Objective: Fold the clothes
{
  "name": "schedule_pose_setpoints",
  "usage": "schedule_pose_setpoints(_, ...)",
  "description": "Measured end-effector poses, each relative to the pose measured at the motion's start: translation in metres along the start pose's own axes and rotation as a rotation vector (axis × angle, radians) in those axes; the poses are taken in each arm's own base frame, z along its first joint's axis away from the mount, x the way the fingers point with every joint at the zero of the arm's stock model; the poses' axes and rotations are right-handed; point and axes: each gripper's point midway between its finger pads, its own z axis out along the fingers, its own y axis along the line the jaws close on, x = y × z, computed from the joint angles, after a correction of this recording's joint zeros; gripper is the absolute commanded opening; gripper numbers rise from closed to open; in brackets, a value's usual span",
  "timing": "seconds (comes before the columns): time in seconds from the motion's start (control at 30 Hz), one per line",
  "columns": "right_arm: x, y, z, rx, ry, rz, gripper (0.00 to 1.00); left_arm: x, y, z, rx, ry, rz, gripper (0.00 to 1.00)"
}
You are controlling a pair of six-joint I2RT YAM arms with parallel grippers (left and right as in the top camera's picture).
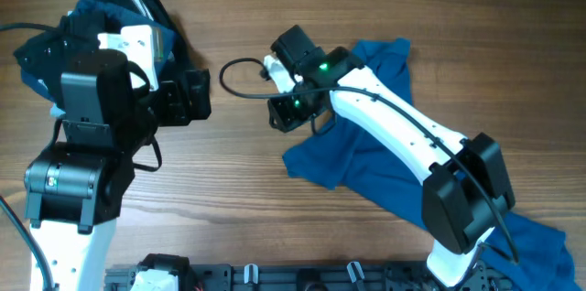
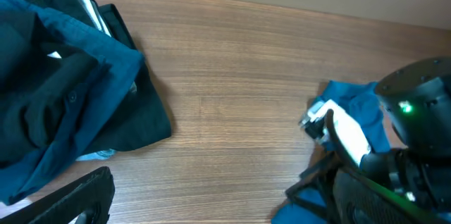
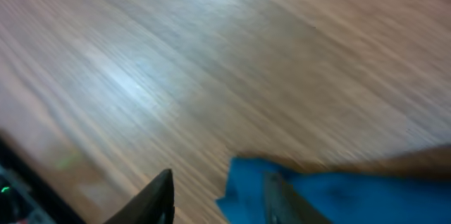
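Right gripper [image 3: 218,185]: jaws apart, with a corner of the crumpled mid-blue button shirt [image 1: 320,163] just beside one finger, not clamped. Left gripper [image 1: 192,99]: wide apart, empty, near the navy-black garment heap [image 1: 37,48].

Risk: the right arm lies over the shirt, so a pull may bunch it. The loose black cable loop [image 1: 240,76] could snag.

Room: bare wooden table [image 1: 229,190] between shirt and heap. The shirt's tail runs toward the near right edge.

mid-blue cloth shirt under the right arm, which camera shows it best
Overhead: the mid-blue cloth shirt shows nearly whole, only its middle hidden by the right arm. The left wrist view catches just a crumpled edge behind that arm; the right wrist view, one blurred corner low in frame.
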Motion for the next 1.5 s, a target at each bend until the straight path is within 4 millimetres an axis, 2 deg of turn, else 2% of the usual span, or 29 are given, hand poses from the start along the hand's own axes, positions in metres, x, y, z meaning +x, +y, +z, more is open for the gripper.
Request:
schedule_pose_setpoints(0.07, -0.003, -0.021, -0.005, 0.028, -0.008, 0.054, 0.44, 0.001, -0.002, 0.004, 0.012, 0.014, -0.001, 1.0)
schedule_pose_setpoints(0.17, -0.001, -0.074, -0.019, 0.076, -0.013, 0.211, 0.44, 0.009, -0.015, 0.017, 0.085, 0.075, -0.005, 0.95)
schedule_pose_setpoints(0.27, 0.014, -0.145, -0.044, 0.124, -0.018, 0.433, 0.45, 0.026, -0.038, 0.043, 0.183, 0.189, 0.009, 0.89)
schedule_pose_setpoints(0.3, 0.022, -0.163, -0.053, 0.133, -0.016, 0.5, 0.45, 0.034, -0.047, 0.053, 0.21, 0.234, 0.021, 0.86)
schedule_pose_setpoints(0.33, 0.042, -0.198, -0.074, 0.153, -0.02, 0.63, 0.45, 0.044, -0.06, 0.062, 0.248, 0.281, 0.037, 0.82)
schedule_pose_setpoints(0.37, 0.044, -0.203, -0.078, 0.156, -0.028, 0.648, 0.45, 0.068, -0.085, 0.083, 0.294, 0.381, 0.094, 0.82)
schedule_pose_setpoints(0.4, 0.048, -0.209, -0.083, 0.157, -0.028, 0.671, 0.46, 0.077, -0.095, 0.089, 0.311, 0.411, 0.127, 0.82)
schedule_pose_setpoints(0.47, 0.06, -0.217, -0.093, 0.157, -0.018, 0.717, 0.47, 0.1, -0.128, 0.101, 0.371, 0.46, 0.243, 0.83)
schedule_pose_setpoints(0.53, 0.069, -0.233, -0.103, 0.165, -0.033, 0.765, 0.48, 0.137, -0.157, 0.11, 0.409, 0.55, 0.355, 0.84)
schedule_pose_setpoints(0.6, 0.077, -0.246, -0.11, 0.171, -0.045, 0.806, 0.49, 0.172, -0.176, 0.118, 0.427, 0.625, 0.466, 0.87)
schedule_pose_setpoints(0.7, 0.08, -0.251, -0.113, 0.165, -0.048, 0.822, 0.5, 0.216, -0.196, 0.132, 0.439, 0.697, 0.623, 0.86)
schedule_pose_setpoints(0.83, 0.08, -0.248, -0.112, 0.155, -0.041, 0.803, 0.52, 0.267, -0.2, 0.149, 0.383, 0.782, 0.765, 0.84)
schedule_pose_setpoints(0.93, 0.08, -0.248, -0.112, 0.152, -0.038, 0.798, 0.53, 0.292, -0.201, 0.154, 0.36, 0.824, 0.832, 0.8)
schedule_pose_setpoints(1.07, 0.081, -0.247, -0.112, 0.151, -0.035, 0.795, 0.53, 0.31, -0.203, 0.159, 0.344, 0.843, 0.883, 0.53)
schedule_pose_setpoints(1.13, 0.083, -0.246, -0.112, 0.149, -0.025, 0.797, 0.53, 0.318, -0.203, 0.167, 0.326, 0.839, 0.91, 0.24)
schedule_pose_setpoints(1.17, 0.084, -0.245, -0.112, 0.149, -0.023, 0.796, 0.53, 0.32, -0.202, 0.171, 0.318, 0.836, 0.918, 0.04)
schedule_pose_setpoints(1.27, 0.086, -0.244, -0.112, 0.147, -0.009, 0.785, 0.54, 0.321, -0.195, 0.178, 0.278, 0.834, 0.94, 0.04)
schedule_pose_setpoints(1.37, 0.086, -0.243, -0.112, 0.146, -0.008, 0.781, 0.57, 0.309, -0.177, 0.174, 0.168, 0.857, 0.964, 0.04)
schedule_pose_setpoints(1.4, 0.086, -0.244, -0.112, 0.146, -0.008, 0.781, 0.59, 0.298, -0.17, 0.169, 0.116, 0.875, 0.971, 0.04)
schedule_pose_setpoints(1.5, 0.085, -0.245, -0.112, 0.149, -0.017, 0.773, 0.66, 0.232, -0.163, 0.161, 0.016, 0.826, 0.899, 0.04)
